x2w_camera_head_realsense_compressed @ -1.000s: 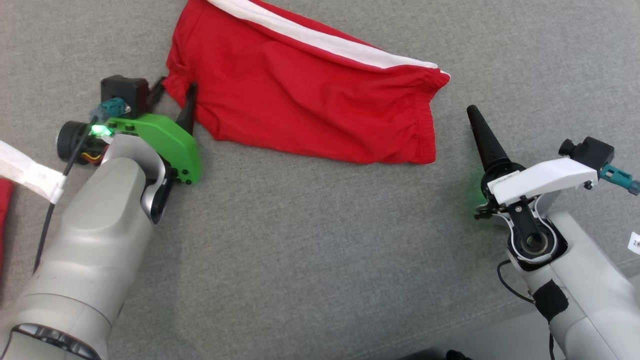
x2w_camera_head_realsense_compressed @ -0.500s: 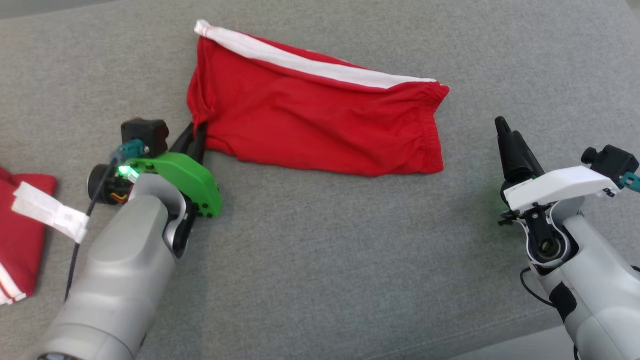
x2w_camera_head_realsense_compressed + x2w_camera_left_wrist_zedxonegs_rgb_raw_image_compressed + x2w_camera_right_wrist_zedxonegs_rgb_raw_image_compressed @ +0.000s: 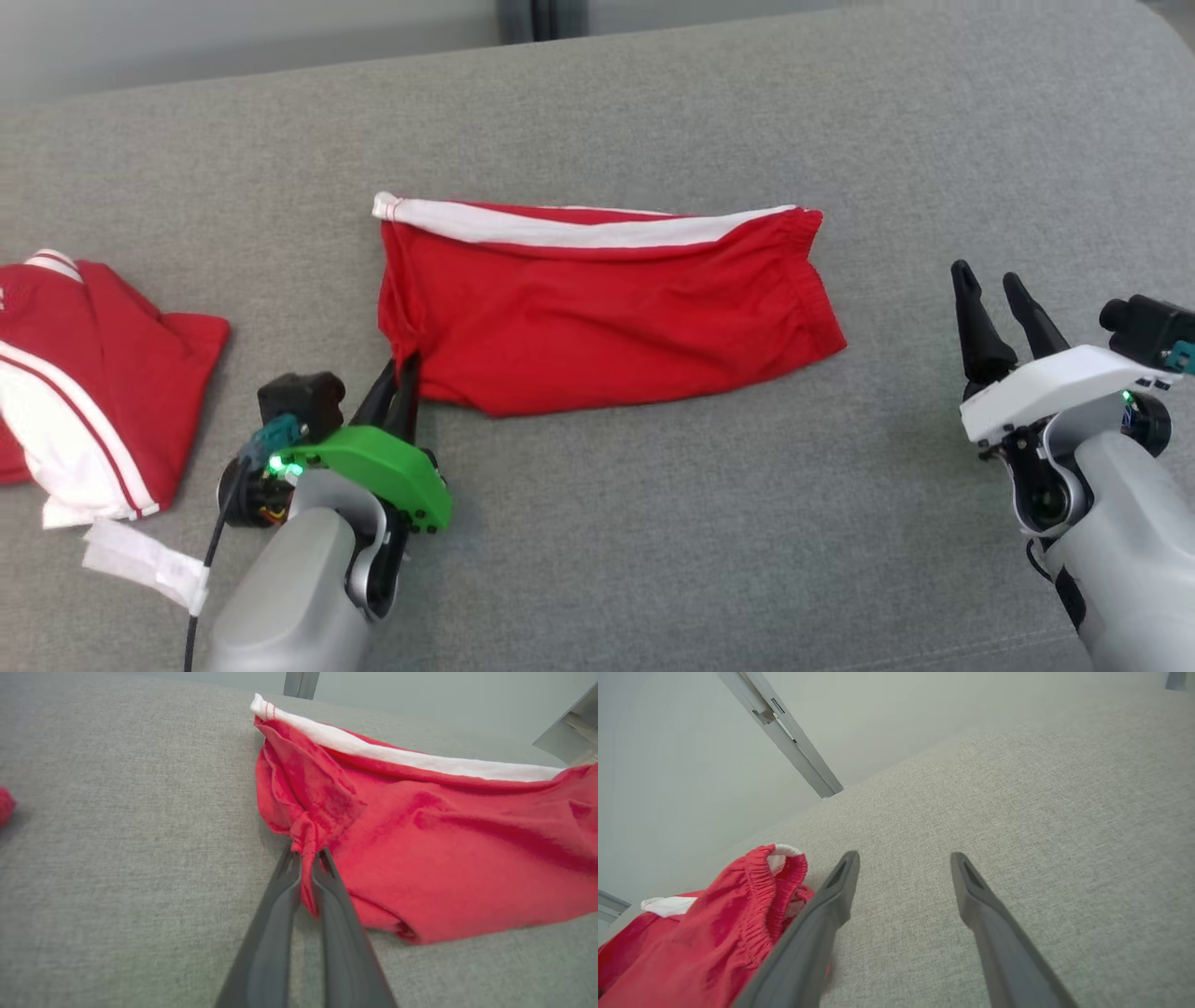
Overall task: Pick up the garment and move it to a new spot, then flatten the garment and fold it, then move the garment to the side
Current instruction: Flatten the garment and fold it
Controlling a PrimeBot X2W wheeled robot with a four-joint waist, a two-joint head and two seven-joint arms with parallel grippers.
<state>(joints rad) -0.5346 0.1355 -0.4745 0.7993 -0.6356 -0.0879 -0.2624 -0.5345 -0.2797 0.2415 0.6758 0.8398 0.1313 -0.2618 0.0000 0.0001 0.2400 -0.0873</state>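
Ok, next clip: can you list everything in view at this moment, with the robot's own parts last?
red shorts: one, red with a white stripe, middle of the surface
second garment: one, red and white, crumpled at the far left
padded surface: one, grey fabric, under both garments
post: one, grey, behind the surface's far edge
white tag: one, white, lower left on the left arm's cable
left gripper: one, dark fingers, green mount, shut on the shorts' near left corner
right gripper: one, dark fingers, white mount, open, right of the shorts
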